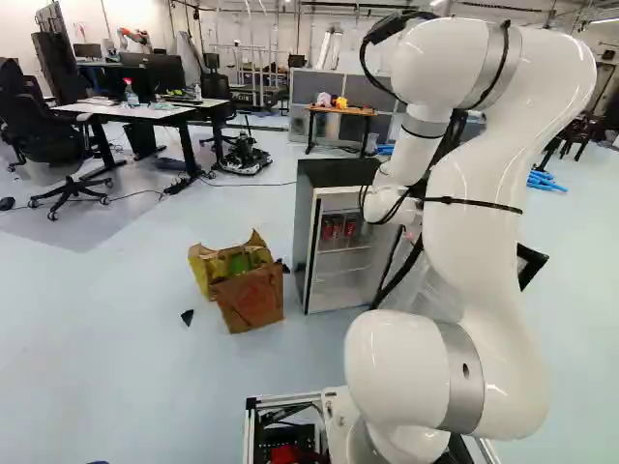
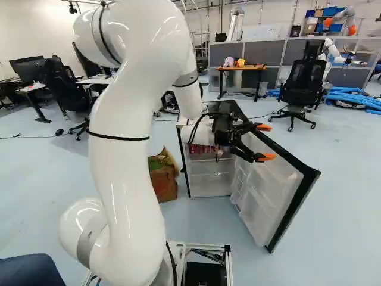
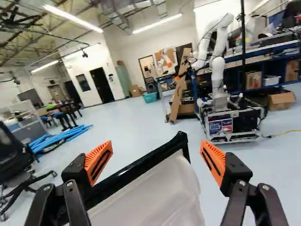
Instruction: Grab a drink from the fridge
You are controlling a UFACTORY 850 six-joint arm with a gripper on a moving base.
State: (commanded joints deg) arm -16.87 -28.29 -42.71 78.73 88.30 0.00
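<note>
The white arm (image 2: 122, 161) rose from its base joint and carried the pincer (image 2: 265, 142) over the inner side of the opened fridge door (image 2: 294, 196). The pincer was spread wide, nothing gripped; in the wrist view, the door's black-edged corner appeared ahead, between the orange pads (image 3: 99, 160). Whether the pincer touched the door could not be determined. The drinks, red cans (image 1: 334, 229), stood side by side on an upper shelf (image 1: 343, 249) inside the fridge (image 1: 303, 227), to the left of the open door. Beside the fridge, on the floor (image 1: 116, 358), stood a brown paper bag (image 1: 251, 298) and, behind it, a yellow bag (image 1: 203, 268). The wrist view also showed another robot (image 3: 218, 70) beyond the door.
</note>
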